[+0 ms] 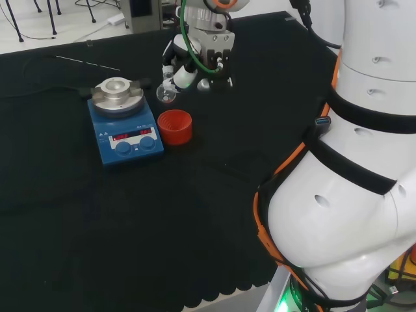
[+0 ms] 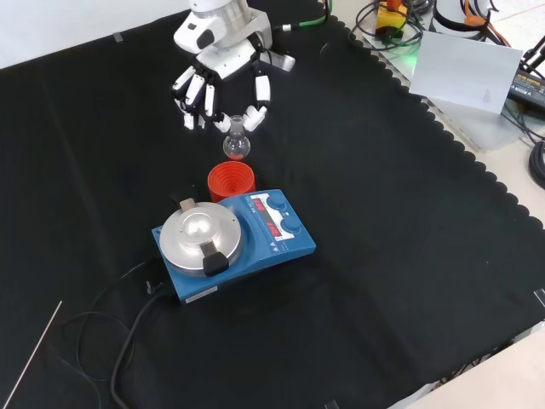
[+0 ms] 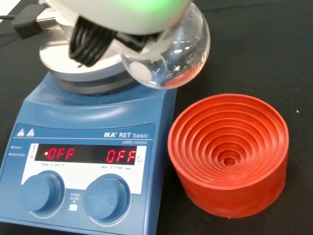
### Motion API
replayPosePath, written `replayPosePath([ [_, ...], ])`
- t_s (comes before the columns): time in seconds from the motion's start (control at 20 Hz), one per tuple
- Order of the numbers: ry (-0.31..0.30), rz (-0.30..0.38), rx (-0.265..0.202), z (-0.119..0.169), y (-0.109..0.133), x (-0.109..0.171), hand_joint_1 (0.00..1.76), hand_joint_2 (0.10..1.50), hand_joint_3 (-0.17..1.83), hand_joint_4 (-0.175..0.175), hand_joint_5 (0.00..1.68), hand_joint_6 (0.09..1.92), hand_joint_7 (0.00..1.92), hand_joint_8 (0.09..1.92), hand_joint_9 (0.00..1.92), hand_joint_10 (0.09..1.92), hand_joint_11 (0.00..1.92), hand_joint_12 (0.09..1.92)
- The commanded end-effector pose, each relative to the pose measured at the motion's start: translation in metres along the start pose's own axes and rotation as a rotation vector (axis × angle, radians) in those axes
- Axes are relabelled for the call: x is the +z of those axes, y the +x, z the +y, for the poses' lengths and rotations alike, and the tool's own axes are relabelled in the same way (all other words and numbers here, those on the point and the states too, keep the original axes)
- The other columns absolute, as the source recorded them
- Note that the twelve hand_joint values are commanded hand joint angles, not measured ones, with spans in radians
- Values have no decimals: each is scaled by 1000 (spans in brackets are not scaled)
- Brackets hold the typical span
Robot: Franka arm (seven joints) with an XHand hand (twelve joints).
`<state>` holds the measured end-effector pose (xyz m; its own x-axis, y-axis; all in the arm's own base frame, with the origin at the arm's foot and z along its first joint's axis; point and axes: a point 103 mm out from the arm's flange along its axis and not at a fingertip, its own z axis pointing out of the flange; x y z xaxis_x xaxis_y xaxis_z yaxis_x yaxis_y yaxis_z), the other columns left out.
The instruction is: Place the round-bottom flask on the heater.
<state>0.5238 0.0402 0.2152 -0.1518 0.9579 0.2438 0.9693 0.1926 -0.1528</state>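
Flask: round-bottom flask [image 2: 236, 141], clear glass with a spherical bulb and short neck, is hanging off the table [image 2: 409, 256], neck pinched between the curled fingers and thumb of the hand [image 2: 223, 64]. In the front view its bulb is sitting just above the ribbed stand, apart from it. Hand: black-and-white fingers are closing on the neck, the remaining fingers spreading downward. Stand: red ribbed ring [image 3: 229, 152], round, with concentric stepped grooves, is standing vacant on black cloth just beside the heater. Heater: blue boxy body [image 1: 125, 130] is carrying a round, smooth metal plate [image 2: 200, 234], two knobs and a red display; its dark cable is trailing across the cloth.
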Motion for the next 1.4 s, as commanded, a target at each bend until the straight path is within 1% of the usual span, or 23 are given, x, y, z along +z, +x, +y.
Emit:
replayPosePath([
  [0.05, 5, -22, -8, 0, 13, 3, 1121, 536, 965, 175, 1199, 966, 472, 563, 627, 534, 195, 1337],
  [0.25, 4, -15, 8, 1, 10, -4, 1122, 534, 967, 175, 1200, 965, 472, 563, 627, 534, 195, 1337],
  [0.45, 6, -35, 7, 14, 19, -13, 1123, 533, 969, 175, 1201, 964, 472, 563, 626, 534, 196, 1337],
  [0.8, 19, -57, -28, 46, 42, -23, 1123, 530, 972, 175, 1203, 963, 472, 563, 626, 534, 198, 1337],
  [1.1, 46, -99, -69, 76, 61, -26, 1124, 529, 974, 175, 1204, 962, 471, 563, 625, 534, 200, 1336],
  [1.4, 51, -125, -84, 99, 80, -28, 1124, 527, 976, 175, 1204, 962, 470, 563, 625, 534, 201, 1336],
])
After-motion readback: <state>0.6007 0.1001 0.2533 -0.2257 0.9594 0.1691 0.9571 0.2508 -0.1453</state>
